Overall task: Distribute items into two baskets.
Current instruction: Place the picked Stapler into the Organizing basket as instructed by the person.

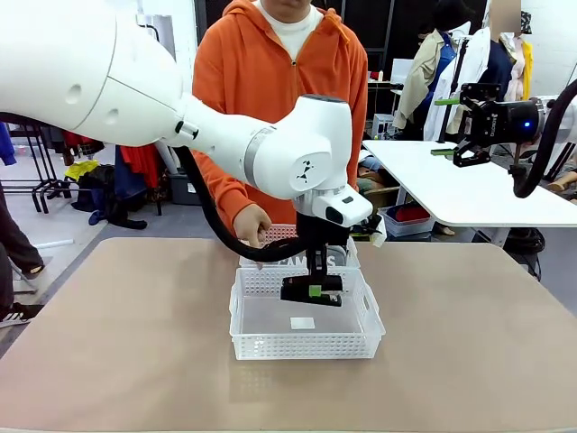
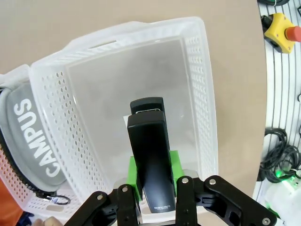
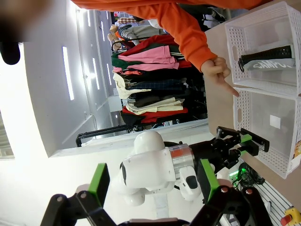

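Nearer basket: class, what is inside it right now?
Above the nearer basket the left gripper holds the black stapler; a small white label lies on its floor. The floor under the stapler is otherwise bare.

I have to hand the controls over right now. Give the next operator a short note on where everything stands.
Left claw: shut on the black stapler, held over the near basket, not yet released.
Right claw: open, empty, raised off to the right.
Grey CAMPUS pouch: already in the far basket. The person's hand rests at that basket's edge.
Left to do: put the stapler into the near basket, then withdraw.
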Tool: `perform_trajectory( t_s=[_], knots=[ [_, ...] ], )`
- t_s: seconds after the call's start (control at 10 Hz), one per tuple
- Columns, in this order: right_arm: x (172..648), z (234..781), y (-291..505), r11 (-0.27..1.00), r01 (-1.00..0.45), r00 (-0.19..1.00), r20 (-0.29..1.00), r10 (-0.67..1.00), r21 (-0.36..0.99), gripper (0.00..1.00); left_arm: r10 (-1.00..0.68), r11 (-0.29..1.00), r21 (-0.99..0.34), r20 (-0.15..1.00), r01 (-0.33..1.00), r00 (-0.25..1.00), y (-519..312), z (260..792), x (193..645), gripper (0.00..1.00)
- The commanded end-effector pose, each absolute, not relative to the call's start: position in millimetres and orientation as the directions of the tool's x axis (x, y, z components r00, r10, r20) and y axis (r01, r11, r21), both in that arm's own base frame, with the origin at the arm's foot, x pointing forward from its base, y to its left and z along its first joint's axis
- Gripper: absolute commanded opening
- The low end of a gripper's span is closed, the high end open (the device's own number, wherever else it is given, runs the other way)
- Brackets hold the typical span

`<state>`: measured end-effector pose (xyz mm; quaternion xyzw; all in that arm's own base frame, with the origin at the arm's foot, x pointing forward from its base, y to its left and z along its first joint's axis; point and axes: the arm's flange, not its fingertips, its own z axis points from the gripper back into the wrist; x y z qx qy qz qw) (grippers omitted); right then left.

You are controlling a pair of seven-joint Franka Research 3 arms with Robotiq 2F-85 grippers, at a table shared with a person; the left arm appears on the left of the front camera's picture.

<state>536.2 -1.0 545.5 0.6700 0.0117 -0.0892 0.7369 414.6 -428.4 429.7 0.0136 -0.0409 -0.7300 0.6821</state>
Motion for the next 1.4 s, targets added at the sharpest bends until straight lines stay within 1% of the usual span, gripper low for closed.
perform_trajectory(
  t_s=[0.0, 0.2, 0.3, 0.4, 0.5, 0.7, 0.8, 0.9, 1.3],
  knots=[
    [536, 549, -1, 0.087, 0.137, 0.985, -0.127, -0.114, 0.987, 1.0, -0.997, -0.066, 0.102, 0.04, 0.993, -0.07, -425, 442, 411, 0.0],
    [536, 549, -1, 0.087, 0.137, 0.985, -0.127, -0.114, 0.987, 1.0, -0.997, -0.067, 0.086, 0.041, 0.994, -0.071, -429, 434, 414, 0.0],
    [536, 549, -1, 0.087, 0.137, 0.985, -0.127, -0.114, 0.987, 1.0, -0.994, -0.035, 0.058, 0.097, 0.998, -0.04, -427, 427, 426, 0.0],
    [536, 549, -1, 0.087, 0.137, 0.985, -0.127, -0.114, 0.987, 1.0, -0.992, -0.061, 0.045, 0.106, 0.997, -0.065, -427, 417, 439, 0.0],
    [536, 549, -1, 0.087, 0.137, 0.985, -0.127, -0.114, 0.987, 1.0, -0.991, -0.05, 0.028, 0.127, 0.998, -0.053, -432, 407, 448, 0.0],
    [536, 549, -1, 0.087, 0.137, 0.985, -0.127, -0.114, 0.987, 1.0, -0.989, -0.035, 0.04, 0.143, 0.999, -0.041, -433, 389, 460, 0.0],
    [536, 549, -1, 0.087, 0.137, 0.985, -0.127, -0.114, 0.987, 1.0, -0.99, -0.026, 0.053, 0.136, 0.998, -0.033, -430, 380, 465, 0.0],
    [536, 549, -1, 0.087, 0.137, 0.985, -0.127, -0.114, 0.987, 1.0, -0.992, -0.008, 0.038, 0.125, 0.999, -0.013, -429, 369, 470, 0.0],
    [536, 549, -1, 0.087, 0.137, 0.985, -0.127, -0.114, 0.987, 1.0, -0.994, 0.018, 0.014, 0.106, 1.0, 0.016, -422, 350, 466, 0.0]
  ],
)
